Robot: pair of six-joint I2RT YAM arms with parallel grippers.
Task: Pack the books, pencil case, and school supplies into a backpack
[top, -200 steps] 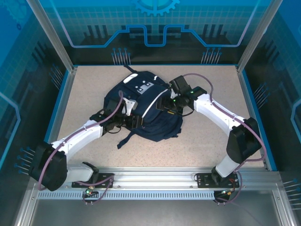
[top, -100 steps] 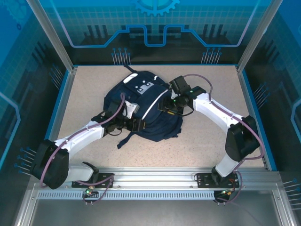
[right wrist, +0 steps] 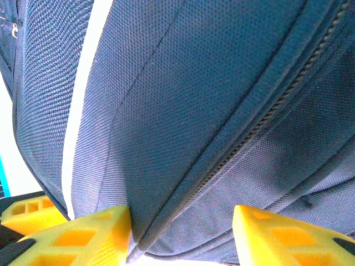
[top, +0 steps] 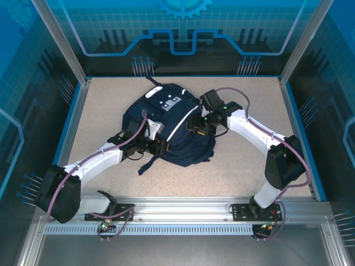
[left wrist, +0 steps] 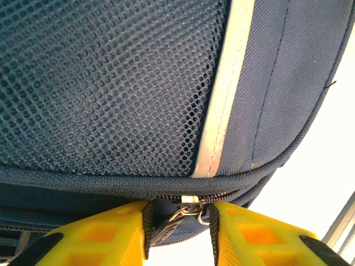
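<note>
Speckled table (top: 105, 105), slumped navy white-striped backpack (top: 186, 145)

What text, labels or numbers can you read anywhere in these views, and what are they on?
No word or number can be read.
The backpack has a white patch with dark marks, too small to read.
The back wall carries a gear graphic, no lettering.
The zipper pull shows no legible marking.

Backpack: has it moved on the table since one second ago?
No. The backpack keeps its place: its top handle stays equally near the far edge of the table.
</note>
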